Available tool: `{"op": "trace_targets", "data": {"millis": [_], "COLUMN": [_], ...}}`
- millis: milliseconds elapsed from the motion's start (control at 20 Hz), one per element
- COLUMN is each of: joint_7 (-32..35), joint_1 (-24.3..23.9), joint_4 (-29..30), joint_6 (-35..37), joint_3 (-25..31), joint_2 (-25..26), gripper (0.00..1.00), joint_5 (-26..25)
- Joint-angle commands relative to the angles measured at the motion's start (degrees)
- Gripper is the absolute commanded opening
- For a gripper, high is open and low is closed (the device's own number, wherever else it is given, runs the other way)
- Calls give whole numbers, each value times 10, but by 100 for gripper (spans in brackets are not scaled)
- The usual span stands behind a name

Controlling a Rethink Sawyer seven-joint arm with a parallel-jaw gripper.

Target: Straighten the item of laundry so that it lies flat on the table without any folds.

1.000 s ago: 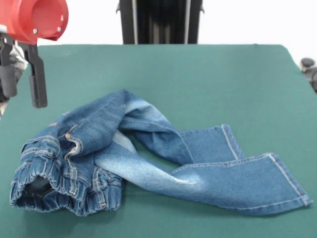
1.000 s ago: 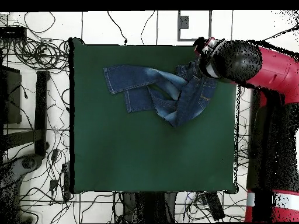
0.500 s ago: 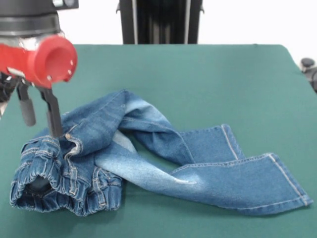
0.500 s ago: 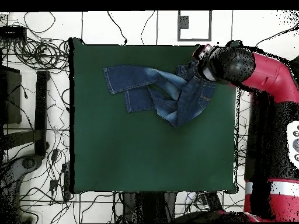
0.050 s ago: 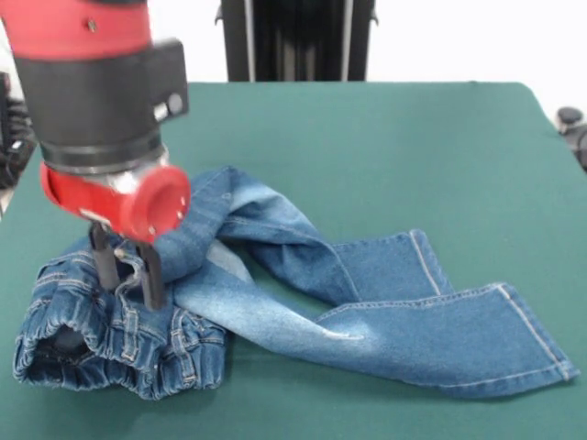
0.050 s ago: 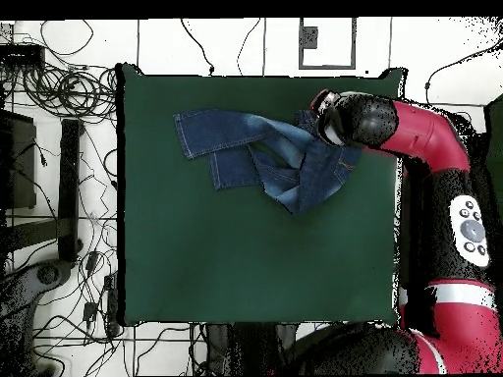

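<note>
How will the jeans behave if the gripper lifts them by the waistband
Probably floppy: the jeans lie crumpled, legs twisted across each other, so the legs would likely hang and drag rather than rise stiffly. The bunched waistband looks thick, so the gripper, whose fingers are above a fold, may catch several layers. Sliding on the table seems unlikely to be smooth.

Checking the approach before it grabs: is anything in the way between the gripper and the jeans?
Nothing visible. The gripper has its fingertips above the bunched waistband end of the jeans, jaws open over a denim fold. Only the jeans lie on the table.
</note>
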Motion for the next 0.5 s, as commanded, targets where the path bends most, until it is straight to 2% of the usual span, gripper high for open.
{"op": "trace_targets", "data": {"millis": [50, 500], "joint_7": [-121, -133], "joint_1": [32, 41], "joint_4": [4, -16], "joint_6": [-8, 51], "joint_3": [33, 14], "joint_2": [26, 16], "gripper": [100, 100], "joint_5": [-39, -75]}}
